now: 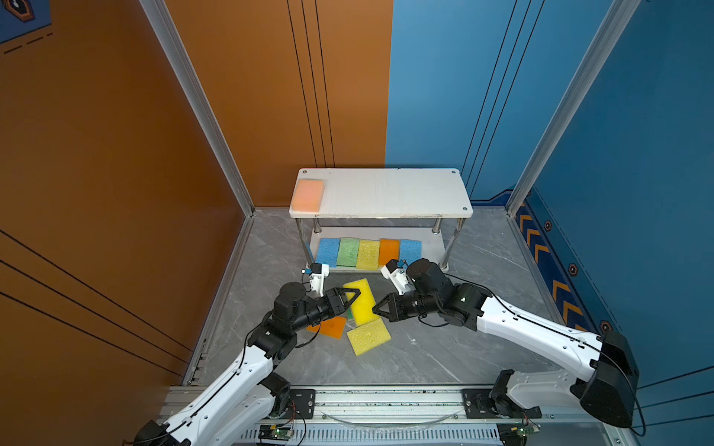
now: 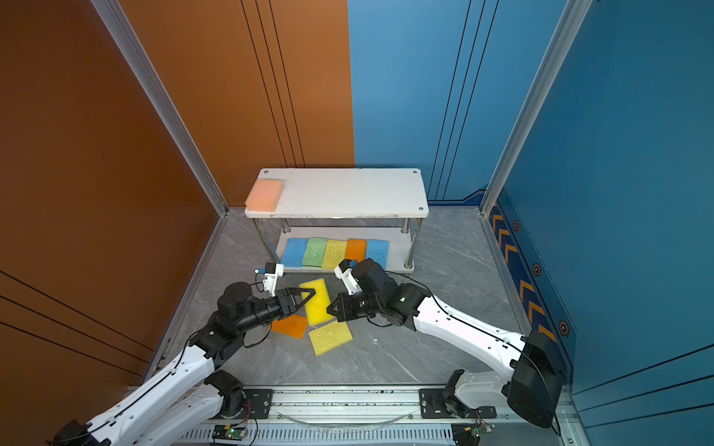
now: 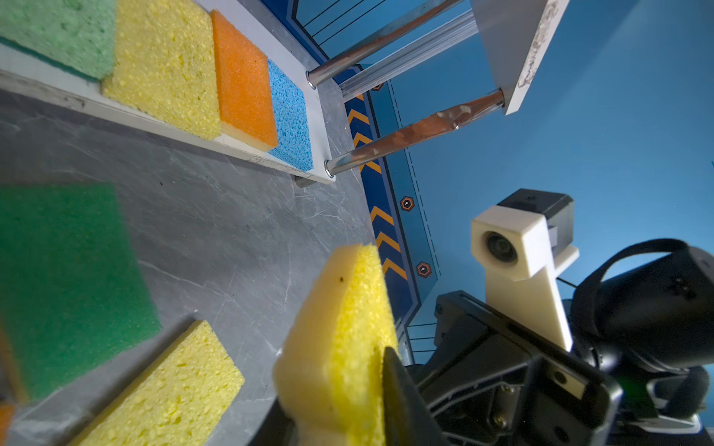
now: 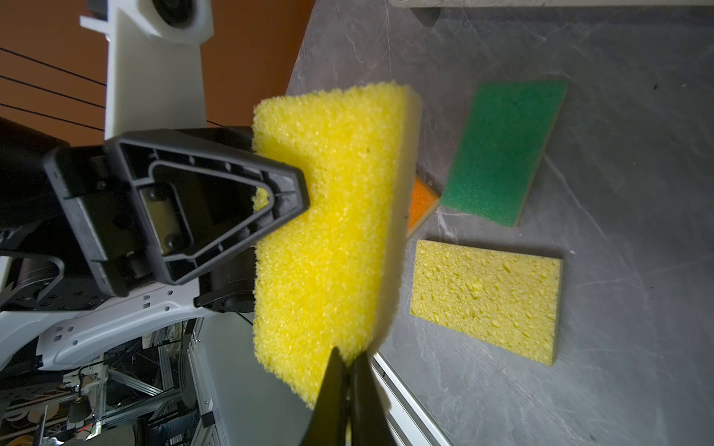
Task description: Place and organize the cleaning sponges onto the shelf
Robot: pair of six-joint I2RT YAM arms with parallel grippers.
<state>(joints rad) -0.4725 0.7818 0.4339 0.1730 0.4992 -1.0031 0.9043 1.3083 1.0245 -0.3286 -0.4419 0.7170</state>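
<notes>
While both claws pinch it from opposite sides, the bright yellow sponge (image 1: 363, 305) hangs tilted above the grey marbled floor (image 1: 444, 347), in front of the shelf (image 1: 386, 193). The left gripper (image 1: 356, 294) is closed narrow on one edge, its fingers (image 3: 402, 390) pressing either face. The right gripper (image 4: 347, 361) nips another edge with its jaws almost together.

Three more lie loose on the floor around it: an orange sponge (image 1: 331, 327), a pale yellow sponge (image 1: 369, 337) and a dark green sponge (image 4: 502, 150). In both top views the green one is mostly hidden beneath the lifted sponge.

The shelf stands at the back of the floor, close to the rear wall. Its upper board carries a peach-orange sponge (image 1: 308, 195) at the left end. Its lower board (image 1: 430, 247) holds a row laid side by side and touching: blue sponge (image 1: 328, 250), light green sponge (image 1: 349, 251), yellow sponge (image 1: 368, 254), orange-topped sponge (image 1: 388, 251) and second blue sponge (image 1: 410, 249).

Orange-brown wall panels (image 1: 116, 154) close the left side and half the back. Blue wall panels (image 1: 444, 96) close the rest of the back and the right side. Aluminium posts (image 1: 193, 96) rise at the rear corners, and a chevron band (image 1: 541, 251) of orange arrows runs along the foot of the right wall. A metal rail (image 1: 386, 401) crosses the front edge, where both arms are mounted.
</notes>
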